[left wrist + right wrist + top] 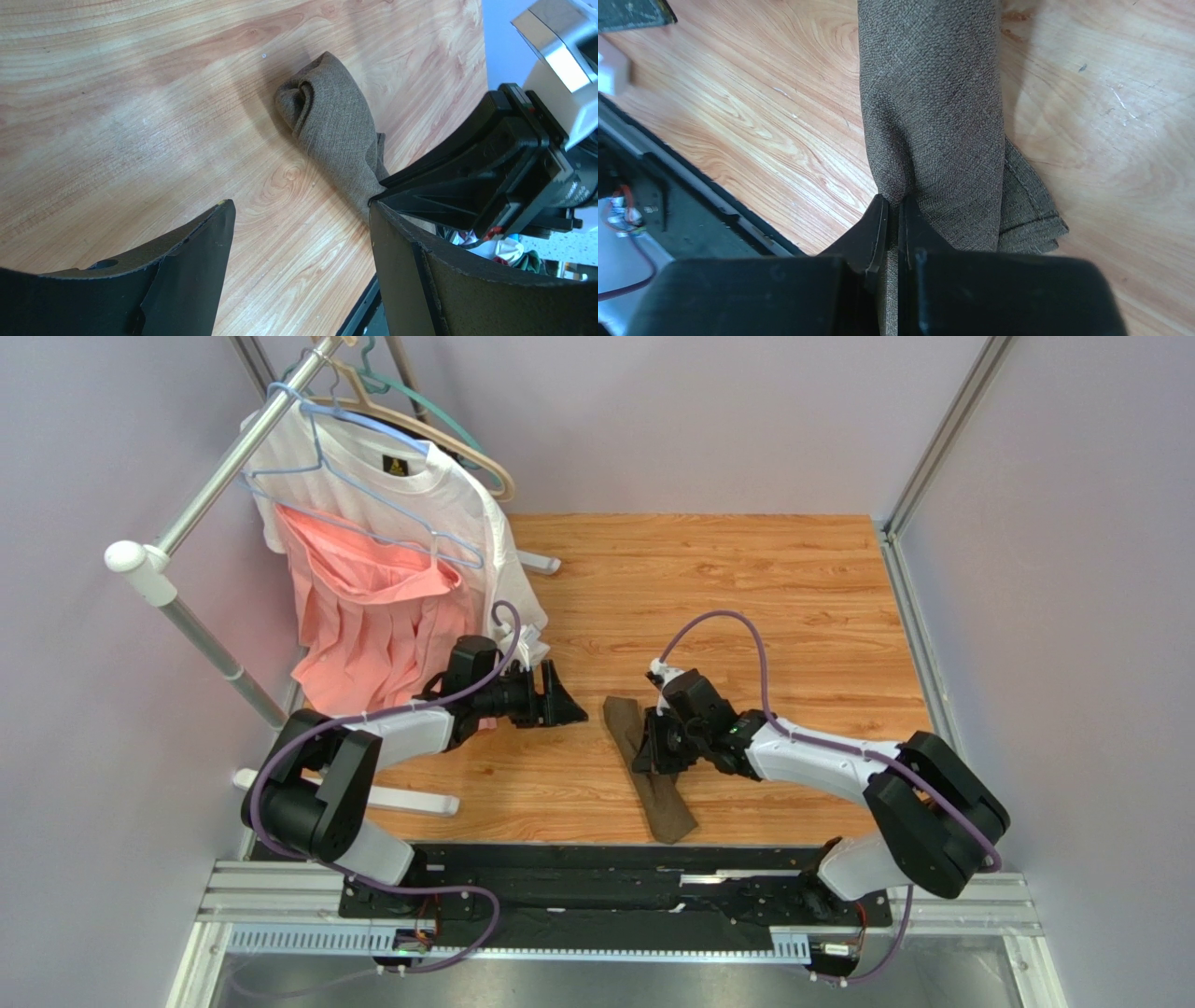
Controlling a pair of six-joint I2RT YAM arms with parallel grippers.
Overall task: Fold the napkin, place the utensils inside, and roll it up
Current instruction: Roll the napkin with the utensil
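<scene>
The napkin [648, 767] lies rolled into a long olive-brown bundle on the wooden table, running from the middle toward the near edge. In the left wrist view its spiral end [330, 115] faces the camera. My right gripper [657, 751] is shut on a fold of the napkin [933, 105] at the roll's left side, cloth pinched between its fingers [878, 227]. My left gripper [568, 703] stands open a little left of the roll's far end, nothing between its fingers [203, 238]. The utensils are hidden from view.
A rack at the back left holds a white T-shirt [421, 497] and a pink garment [368, 623] on hangers. Its white foot bar [414, 801] lies near the left arm. A black rail [603, 875] runs along the table's near edge.
</scene>
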